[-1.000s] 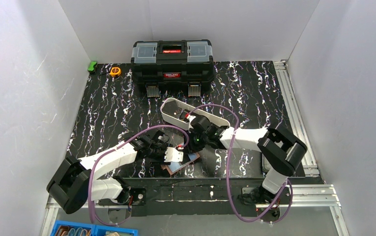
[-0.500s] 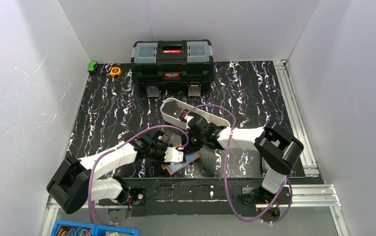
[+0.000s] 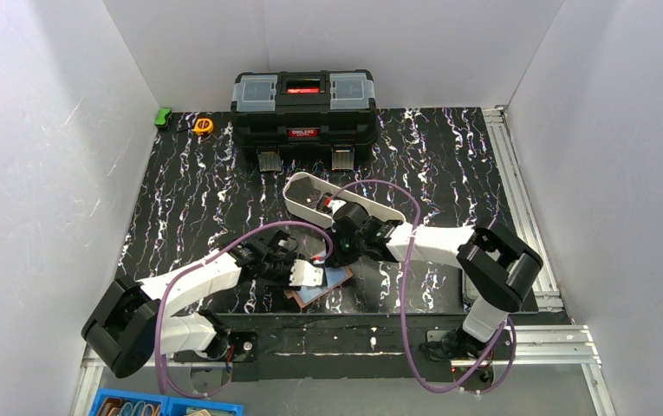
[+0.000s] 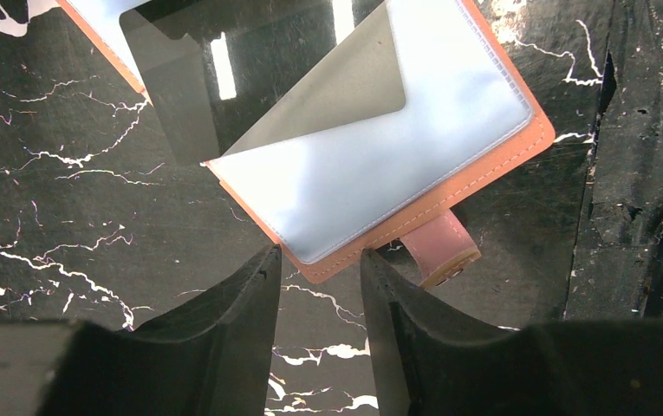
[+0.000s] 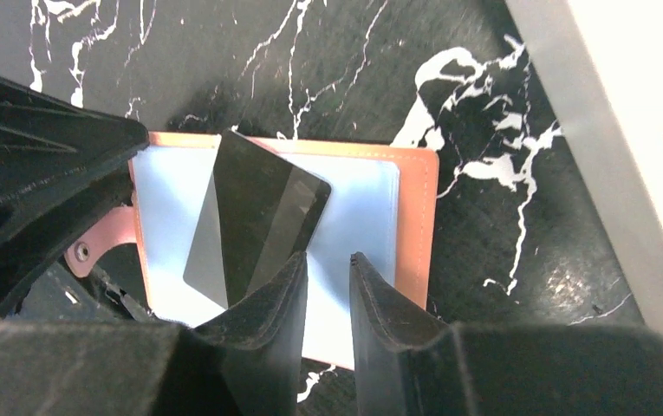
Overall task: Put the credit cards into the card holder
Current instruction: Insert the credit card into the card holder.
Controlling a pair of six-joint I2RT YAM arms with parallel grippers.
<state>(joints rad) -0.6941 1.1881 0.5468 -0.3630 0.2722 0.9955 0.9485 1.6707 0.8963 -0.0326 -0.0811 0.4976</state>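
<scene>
The card holder (image 3: 321,289) lies open near the table's front edge, tan-pink rimmed with pale blue pockets (image 4: 380,173) and a pink snap tab (image 4: 438,249). A dark credit card (image 5: 263,208) with a grey stripe lies slanted across its open face (image 5: 362,208); the same credit card (image 4: 250,78) shows in the left wrist view. My left gripper (image 3: 308,276) stands open, its tips (image 4: 321,256) at the holder's near corner with nothing between them. My right gripper (image 5: 328,257) hovers over the holder with a narrow empty gap, its left finger (image 5: 280,295) over the card's lower end.
A black toolbox (image 3: 302,108) stands at the back. A long white oval tray (image 3: 310,195) lies just behind my right gripper (image 3: 338,251). An orange tape measure (image 3: 204,126) and a green object (image 3: 164,116) sit at the back left. A metal rail (image 5: 614,173) runs along the right.
My right gripper's jaws have narrowed a little and its wrist has shifted slightly over the card holder. The left arm and the holder have stayed put.
</scene>
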